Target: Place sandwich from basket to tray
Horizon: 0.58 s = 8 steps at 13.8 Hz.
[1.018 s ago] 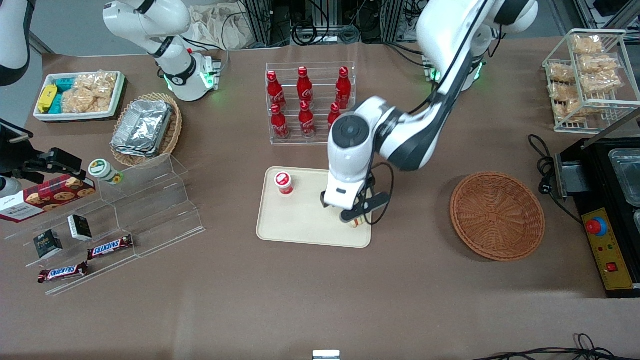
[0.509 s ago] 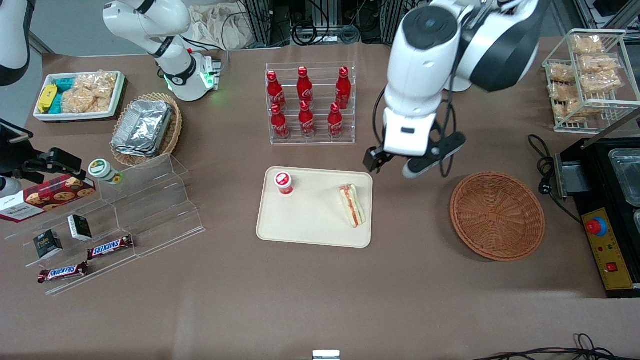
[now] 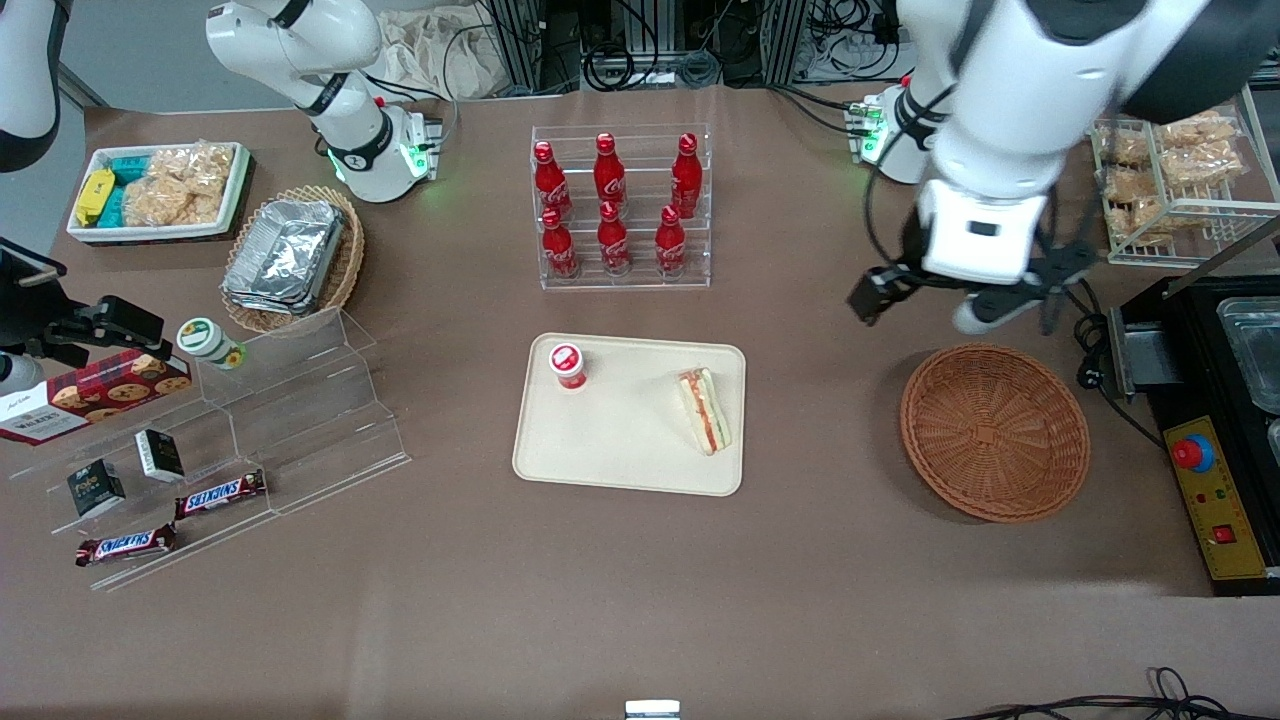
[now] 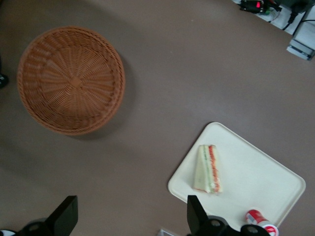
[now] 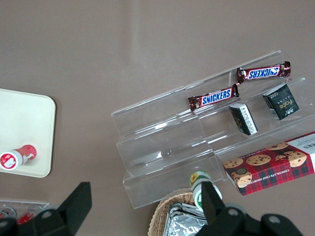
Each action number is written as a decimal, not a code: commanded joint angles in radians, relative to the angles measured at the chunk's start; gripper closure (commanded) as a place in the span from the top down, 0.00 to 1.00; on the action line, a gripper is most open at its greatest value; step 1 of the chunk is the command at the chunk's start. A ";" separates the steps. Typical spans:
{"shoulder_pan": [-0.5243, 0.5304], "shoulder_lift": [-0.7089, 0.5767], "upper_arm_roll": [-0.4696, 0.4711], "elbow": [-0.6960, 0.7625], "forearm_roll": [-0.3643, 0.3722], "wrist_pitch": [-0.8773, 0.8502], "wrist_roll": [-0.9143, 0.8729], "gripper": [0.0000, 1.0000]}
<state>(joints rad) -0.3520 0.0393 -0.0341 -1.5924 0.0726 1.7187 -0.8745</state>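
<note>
Gripper (image 3: 925, 300) moved up and away from tray (image 3: 610, 460), fingers spread, empty; sandwich (image 3: 704, 410) lay released well apart; basket (image 3: 995, 432) below gripper.

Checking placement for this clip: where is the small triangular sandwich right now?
The small triangular sandwich lies on the cream rectangular tray, at its edge toward the empty reddish-brown wicker basket; the open gripper hangs above the table.

Sandwich (image 3: 703, 409) on tray (image 3: 620, 455), basket (image 3: 995, 432) bare
</note>
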 commanded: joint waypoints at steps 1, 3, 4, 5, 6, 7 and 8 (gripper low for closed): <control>0.105 -0.065 -0.010 -0.073 -0.028 0.001 0.144 1.00; 0.172 -0.070 -0.010 -0.087 -0.031 -0.002 0.245 1.00; 0.194 -0.079 -0.010 -0.092 -0.040 -0.004 0.306 1.00; 0.227 -0.082 -0.010 -0.098 -0.048 -0.005 0.369 1.00; 0.261 -0.085 -0.012 -0.101 -0.056 -0.007 0.432 1.00; 0.281 -0.093 -0.012 -0.109 -0.063 -0.007 0.493 1.00; 0.313 -0.101 -0.012 -0.116 -0.065 -0.007 0.553 1.00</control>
<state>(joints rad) -0.0954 -0.0147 -0.0305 -1.6674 0.0283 1.7187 -0.4265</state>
